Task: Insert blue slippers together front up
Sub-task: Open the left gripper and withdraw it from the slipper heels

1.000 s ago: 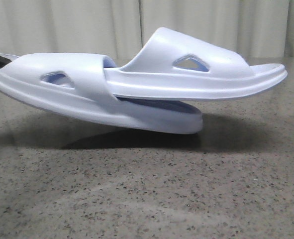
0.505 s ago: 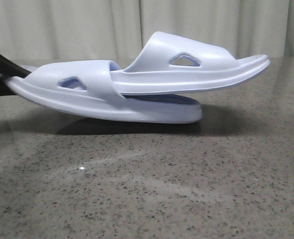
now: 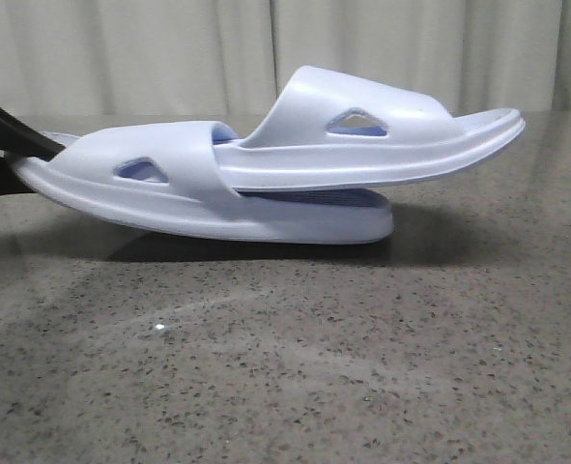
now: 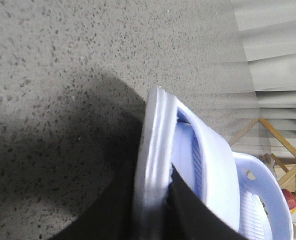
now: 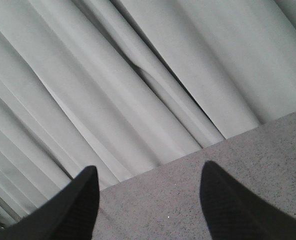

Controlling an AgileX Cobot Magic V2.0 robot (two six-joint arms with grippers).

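Note:
Two pale lavender-blue slippers are nested. The lower slipper (image 3: 169, 193) lies with its heel end low at the table and its toe end raised at the left. The upper slipper (image 3: 362, 145) passes under the lower one's strap and juts out to the right, above the table. My left gripper (image 3: 0, 145) is shut on the lower slipper's toe edge; in the left wrist view its black fingers (image 4: 198, 215) clamp the sole rim (image 4: 155, 130), with the second slipper (image 4: 263, 200) beyond. My right gripper (image 5: 148, 200) is open and empty, off the slippers, out of the front view.
The speckled grey stone table (image 3: 285, 367) stretches toward the camera. Pale pleated curtains (image 3: 169, 48) hang along the back edge. A wooden frame (image 4: 288, 150) and a red object (image 4: 290, 197) stand beyond the table in the left wrist view.
The nested pair has shifted a little to the right and levelled out, bringing the left gripper's black finger further into view. In the last half second it has barely moved.

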